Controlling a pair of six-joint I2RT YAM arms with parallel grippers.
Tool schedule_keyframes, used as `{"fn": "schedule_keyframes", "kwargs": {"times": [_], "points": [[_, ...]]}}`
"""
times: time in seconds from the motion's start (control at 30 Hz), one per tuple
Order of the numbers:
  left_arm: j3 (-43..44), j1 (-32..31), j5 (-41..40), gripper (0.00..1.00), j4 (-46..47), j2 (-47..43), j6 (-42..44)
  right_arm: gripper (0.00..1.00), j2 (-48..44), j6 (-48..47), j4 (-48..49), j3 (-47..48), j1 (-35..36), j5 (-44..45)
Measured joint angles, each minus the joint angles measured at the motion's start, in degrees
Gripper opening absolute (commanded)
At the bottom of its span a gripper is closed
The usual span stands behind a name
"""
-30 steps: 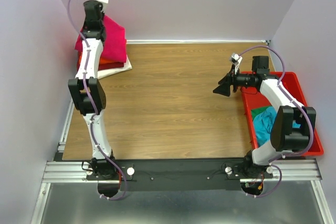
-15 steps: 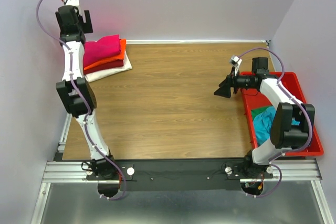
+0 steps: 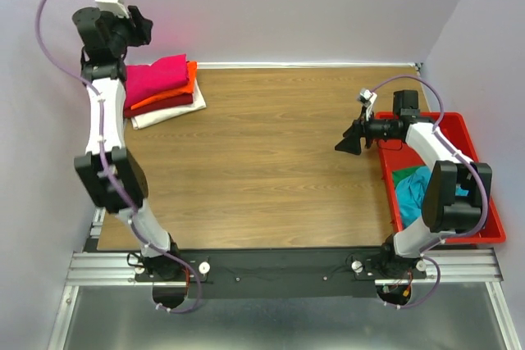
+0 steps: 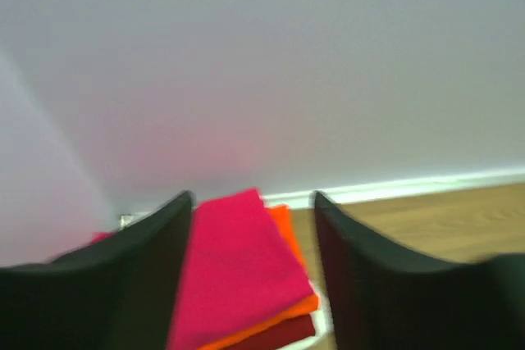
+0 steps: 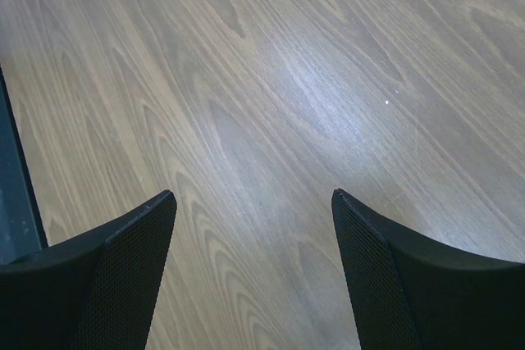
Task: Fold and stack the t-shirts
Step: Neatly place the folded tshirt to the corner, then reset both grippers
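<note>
The pink-red t-shirt (image 3: 157, 77) is now left on the far-left stack. The left end effector (image 3: 141, 27) is lifted clear, jaws apart and empty. The right end effector (image 3: 347, 142) is likewise held apart. The teal t-shirt (image 3: 408, 190) is left waiting in the tray (image 3: 490, 227).

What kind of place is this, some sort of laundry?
Probably a robot test cell, not a laundry: left arm and right arm bolted to a metal rail, a wooden table boxed in by plain walls, folded t-shirts stacked in one corner.

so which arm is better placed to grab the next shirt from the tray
Right, probably. The right gripper hangs open beside the red tray holding the teal shirt, while the left gripper is raised over the folded stack at the far left corner.
</note>
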Motion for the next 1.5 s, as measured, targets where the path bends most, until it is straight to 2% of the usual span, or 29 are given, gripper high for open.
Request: {"fn": "schedule_keyframes", "kwargs": {"times": [0.03, 0.13, 0.23, 0.33, 0.43, 0.67, 0.87, 0.97, 1.1, 1.27, 1.37, 1.47, 1.5], "points": [[2.5, 0.1, 4.0, 0.46, -0.1, 3.9, -1.3, 0.83, 0.0, -0.1, 0.0, 0.0, 0.0, 0.0], [8.1, 0.2, 12.7, 0.36, -0.7, 13.9, -5.5, 0.83, 0.0, -0.2, -0.3, 0.0, 0.0, 0.2], [10.0, 0.2, 19.5, 0.35, -1.9, 24.2, -10.6, 0.83, 0.0, -0.6, -0.8, 0.0, 0.0, 0.2], [8.1, 0.3, 21.8, 0.33, -3.5, 29.2, -13.7, 0.82, 0.2, -1.2, -1.4, 0.0, 0.0, 0.2], [3.5, 0.3, 22.7, 0.31, -4.1, 30.2, -15.1, 0.82, 0.7, -1.7, -1.8, 0.2, 0.0, 0.2], [-11.4, 0.3, 25.3, 0.31, 0.9, 30.2, -15.6, 0.82, 1.6, -2.6, -3.1, 0.5, 0.0, 0.2], [-13.9, 0.3, 27.7, 0.37, 2.0, 30.0, -14.3, 0.82, 1.7, -3.0, -3.8, 0.9, 0.0, 0.2], [-13.6, 0.3, 27.8, 0.44, 0.2, 28.0, -13.4, 0.82, 1.7, -3.2, -4.3, 0.9, 0.0, 0.2], [-13.6, 0.7, 27.7, 0.48, -2.4, 21.0, -12.3, 0.82, 1.7, -3.2, -4.5, 1.0, 0.0, 0.2], [-13.6, 1.8, 25.5, 0.51, -2.6, 5.3, -11.4, 0.82, 1.7, -3.7, -4.7, 1.1, 0.0, 0.5], [-14.8, 2.0, 21.4, 0.56, -1.7, -3.3, -10.1, 0.82, 1.4, -4.2, -4.8, 1.1, 0.0, 1.3], [-20.2, 2.2, 17.6, 0.71, 0.6, -12.0, -8.8, 0.84, 0.2, -4.6, -4.9, 1.1, 0.0, 3.2], [-22.6, 2.2, 16.5, 0.85, 1.1, -14.6, -8.7, 0.91, -0.5, -4.7, -4.9, 1.1, 0.0, 4.0]]}}
